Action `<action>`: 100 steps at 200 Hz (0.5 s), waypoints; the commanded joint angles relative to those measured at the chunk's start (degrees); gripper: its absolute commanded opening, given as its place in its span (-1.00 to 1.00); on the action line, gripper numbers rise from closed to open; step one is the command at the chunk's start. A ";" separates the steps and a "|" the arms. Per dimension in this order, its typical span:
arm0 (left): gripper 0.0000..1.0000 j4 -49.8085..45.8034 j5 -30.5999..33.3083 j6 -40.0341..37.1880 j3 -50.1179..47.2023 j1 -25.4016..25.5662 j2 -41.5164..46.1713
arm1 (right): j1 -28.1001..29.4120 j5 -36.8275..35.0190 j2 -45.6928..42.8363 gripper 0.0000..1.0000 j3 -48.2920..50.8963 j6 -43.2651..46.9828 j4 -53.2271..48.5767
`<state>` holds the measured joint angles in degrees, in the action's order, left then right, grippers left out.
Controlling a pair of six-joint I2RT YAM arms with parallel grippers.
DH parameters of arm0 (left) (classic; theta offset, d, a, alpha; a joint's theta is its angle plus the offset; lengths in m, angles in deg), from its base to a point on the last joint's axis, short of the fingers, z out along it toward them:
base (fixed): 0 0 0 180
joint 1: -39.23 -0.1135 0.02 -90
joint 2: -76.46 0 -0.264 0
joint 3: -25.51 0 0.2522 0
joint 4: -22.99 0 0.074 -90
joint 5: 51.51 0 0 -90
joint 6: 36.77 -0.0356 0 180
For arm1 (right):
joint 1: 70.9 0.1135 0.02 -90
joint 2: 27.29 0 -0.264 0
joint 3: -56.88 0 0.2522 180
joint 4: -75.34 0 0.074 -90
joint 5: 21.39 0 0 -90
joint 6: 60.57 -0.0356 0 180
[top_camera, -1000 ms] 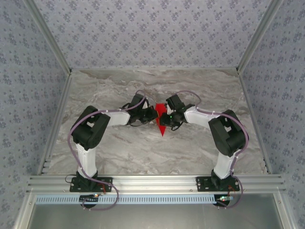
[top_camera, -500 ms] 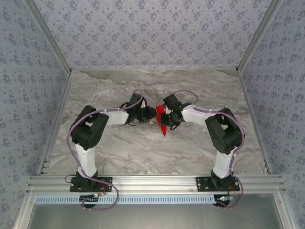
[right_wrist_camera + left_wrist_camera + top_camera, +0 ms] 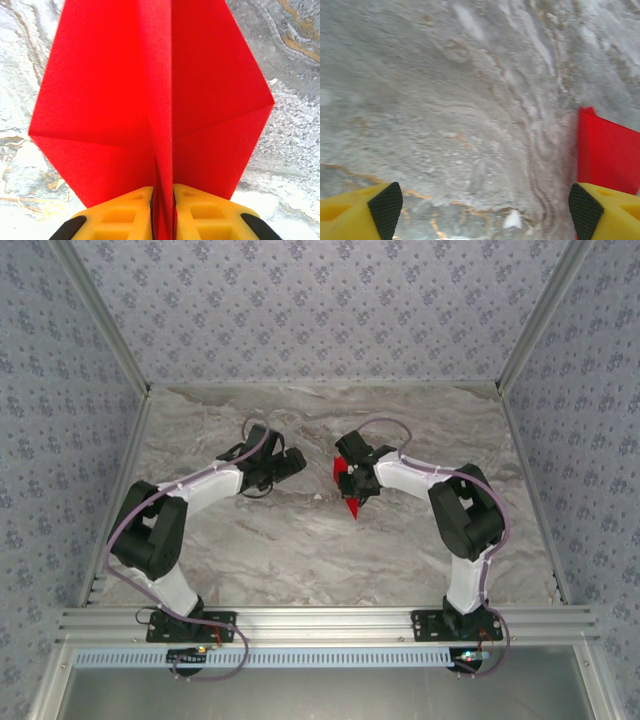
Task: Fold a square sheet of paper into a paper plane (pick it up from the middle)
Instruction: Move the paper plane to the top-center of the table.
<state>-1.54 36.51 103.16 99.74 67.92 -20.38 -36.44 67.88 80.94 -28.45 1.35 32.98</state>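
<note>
At the right gripper [image 3: 162, 202], closed tight on the middle fold of the paper plane [image 3: 150, 100], wings spread to both sides, far end cut off. At the left gripper [image 3: 485, 205], wide apart over the marble table [image 3: 445, 100], red corner just beside, rest out of frame.

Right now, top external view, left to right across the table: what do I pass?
In order: left arm elbow → left gripper → red paper plane → right arm elbow.
</note>
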 commanded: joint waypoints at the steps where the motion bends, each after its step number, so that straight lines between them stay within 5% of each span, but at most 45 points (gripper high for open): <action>1: 0.84 -6.15 5.64 -0.98 -0.32 -0.43 1.48 | 0.74 -2.36 2.28 -0.63 -1.95 -1.00 -2.69; 19: 0.98 -6.17 5.72 -0.98 -0.35 -0.43 1.48 | 1.02 -2.04 3.13 -0.61 -2.26 -1.24 -2.62; 100: 0.98 -7.33 6.11 -1.23 -0.34 -0.81 1.78 | 1.84 -2.67 5.53 -0.65 -1.31 -3.04 -2.40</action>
<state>-6.81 41.19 102.75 99.72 67.68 -20.38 -35.26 66.19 84.00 -29.70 0.10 32.48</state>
